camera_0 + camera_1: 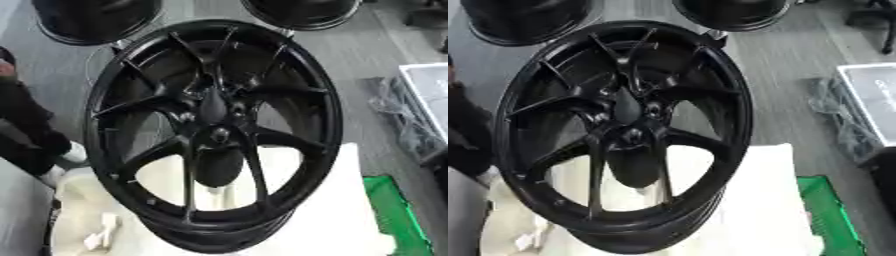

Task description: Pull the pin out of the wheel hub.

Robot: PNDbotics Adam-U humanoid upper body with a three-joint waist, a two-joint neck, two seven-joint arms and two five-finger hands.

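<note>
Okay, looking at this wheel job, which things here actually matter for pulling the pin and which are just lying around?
For the job:
- black wheel
- its hub; I cannot make out the pin there

Lying about:
- two more black rims at the far edge
- white cloth under the wheel
- green item
- grey box at right

Neither robot hand shows.

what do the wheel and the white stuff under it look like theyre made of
The wheel looks like cast metal, probably alloy, with a glossy black coat: its rim and spokes catch soft highlights. The white padding beneath looks like soft foam or cloth, matte and rumpled; which one is unclear.
</note>
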